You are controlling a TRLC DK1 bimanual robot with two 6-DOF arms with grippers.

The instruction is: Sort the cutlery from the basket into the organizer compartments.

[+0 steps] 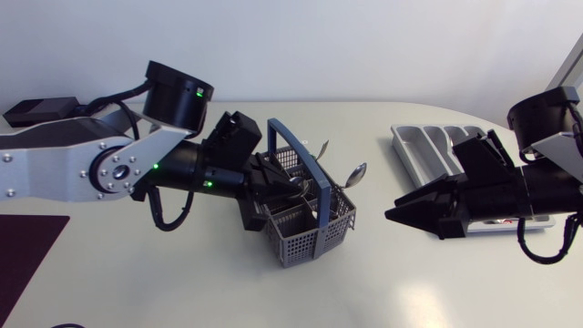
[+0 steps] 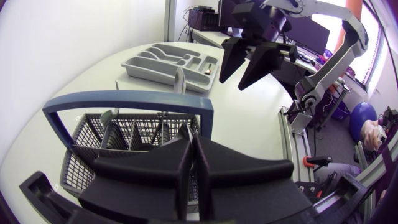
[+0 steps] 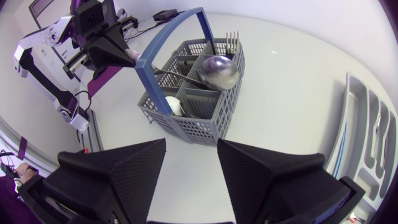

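As it hangs over the basket, left gripper [image 2: 191,140]: the two fingers are drawn almost together, with only a thin slit between them, clamping the bowl of the spoon.
Spoon [image 3: 217,71]: its handle runs out from between the left gripper's fingertips and passes under the blue hoop; another spoon's bowl lies ahead of that gripper, past the hoop and above the basket.
Basket [image 1: 305,232]: a grey mesh caddy directly under and ahead of the left gripper [image 1: 296,187]. It stands upright on the table [image 1: 182,282] and is split into several compartments.
Basket handle [image 2: 124,99]: a blue hoop arching over the caddy, just ahead of the left gripper's fingertips and crossing above the spoon's handle.
Fork [image 3: 231,38]: it stands tines up in a compartment on the basket's far side from the right gripper, just beyond the other spoon's bowl.
Right gripper [image 3: 191,146]: its fingers are spread wide with nothing between them. It is held above bare table and points at the basket [image 3: 186,118], well ahead of the left gripper and clear of the caddy.
Organizer [image 2: 168,62]: a grey tray with long compartments, farthest ahead of the left gripper. It lies beside and behind the right gripper [image 1: 393,216], and that arm covers part of it.
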